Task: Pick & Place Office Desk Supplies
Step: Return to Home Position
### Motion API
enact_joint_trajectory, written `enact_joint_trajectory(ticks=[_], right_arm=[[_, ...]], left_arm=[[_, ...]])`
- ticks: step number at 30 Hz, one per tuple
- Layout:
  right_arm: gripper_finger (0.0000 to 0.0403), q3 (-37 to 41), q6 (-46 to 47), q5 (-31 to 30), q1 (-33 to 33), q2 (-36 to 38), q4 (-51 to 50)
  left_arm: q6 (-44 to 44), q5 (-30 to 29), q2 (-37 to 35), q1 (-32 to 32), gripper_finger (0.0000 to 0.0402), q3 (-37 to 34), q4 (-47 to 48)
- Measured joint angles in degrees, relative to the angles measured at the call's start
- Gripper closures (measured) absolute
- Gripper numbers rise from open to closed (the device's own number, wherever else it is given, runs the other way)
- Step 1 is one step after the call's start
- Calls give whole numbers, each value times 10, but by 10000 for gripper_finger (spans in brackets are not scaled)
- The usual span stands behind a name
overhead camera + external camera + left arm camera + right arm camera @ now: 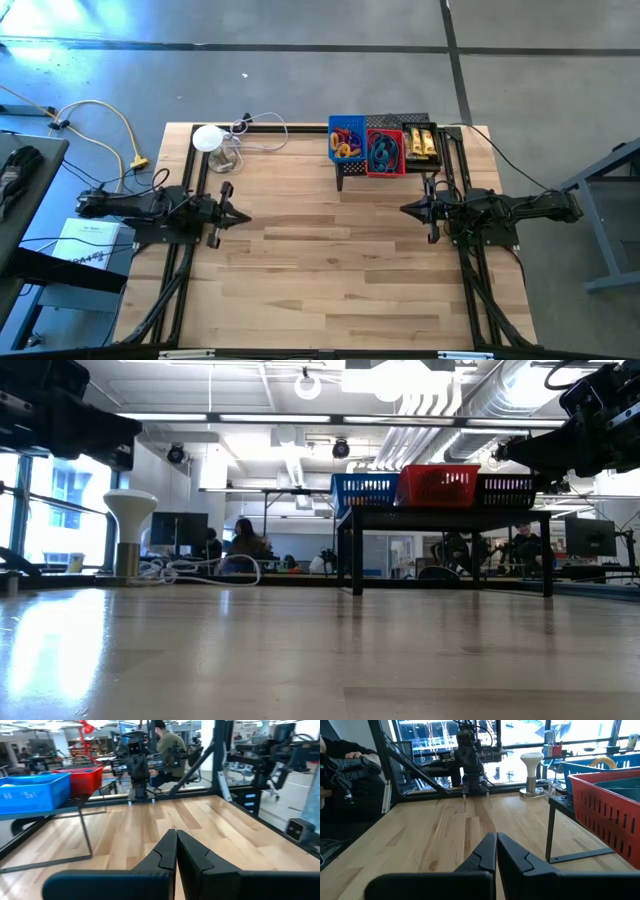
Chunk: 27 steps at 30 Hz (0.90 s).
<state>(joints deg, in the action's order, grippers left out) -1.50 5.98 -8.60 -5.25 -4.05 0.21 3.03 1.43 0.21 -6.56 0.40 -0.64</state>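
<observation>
The supplies sit in three small bins on a black shelf at the table's far edge. A blue bin holds purple and orange rings. A red bin holds blue and black loops. A black bin holds yellow-and-white tubes. My left gripper hovers shut over the table's left side, pointing right. My right gripper hovers shut over the right side, just nearer than the shelf, pointing left. The wrist views show each pair of fingers closed together, left and right, holding nothing.
A white round device on a short stand is at the far left corner, with its cable looped along the far edge. The shelf's legs stand on the table. Bare wood lies between and in front of the arms. People sit in the room beyond.
</observation>
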Motion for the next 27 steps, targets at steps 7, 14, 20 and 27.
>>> enact_joint_trajectory(ticks=[7, 14, 20, 27], right_arm=[[401, 0, 0, 0, 0, 0, 0], [401, 0, 0, 0, 0, 0, 0], [401, 0, 0, 0, 0, 0, 0], [401, 0, 0, 0, 0, 0, 0]], left_arm=[[0, 0, 0, 13, 399, 0, 0], [0, 0, 0, 13, 399, 0, 0], [0, 0, 0, 13, 399, 0, 0], [0, 0, 0, 13, 399, 0, 0]])
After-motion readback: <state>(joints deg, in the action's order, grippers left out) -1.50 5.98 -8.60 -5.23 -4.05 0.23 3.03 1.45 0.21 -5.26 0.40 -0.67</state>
